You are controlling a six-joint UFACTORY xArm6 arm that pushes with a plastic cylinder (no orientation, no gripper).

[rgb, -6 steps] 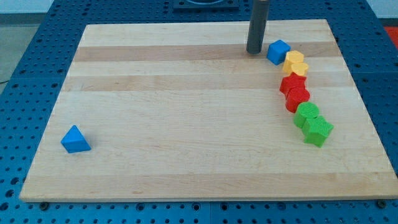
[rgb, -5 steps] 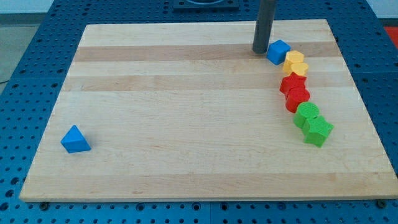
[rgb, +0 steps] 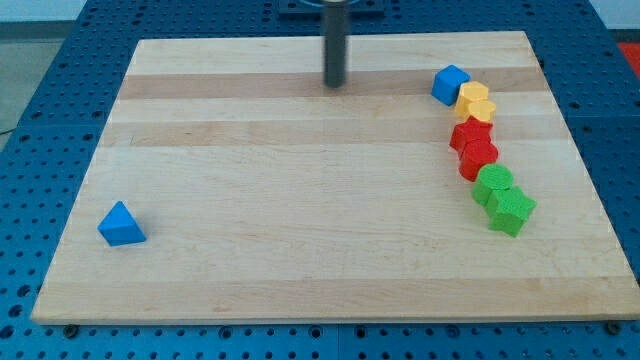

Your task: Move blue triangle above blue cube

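Blue triangle (rgb: 121,224) sits near bench's bottom-left corner of the view; blue cube (rgb: 449,83) top right, heading the block chain.

- You see a pale wooden board (rgb: 300,200) banded in lighter and slightly darker strips of grain running across the view.
- Around it you have a blue surface (rgb: 40,110) dotted with a regular grid of small dark holes.
- The blue triangle (rgb: 121,224) is a bright mid blue, with its faces shaded a little differently.
- The blue cube (rgb: 449,83) matches that blue.
- Below it you find two yellow blocks (rgb: 476,102), then two red blocks (rgb: 474,146), then two green blocks (rgb: 503,200), each pair in one plain colour.
- The rod down to my tip (rgb: 334,85) is dark grey, plain and unpatterned.
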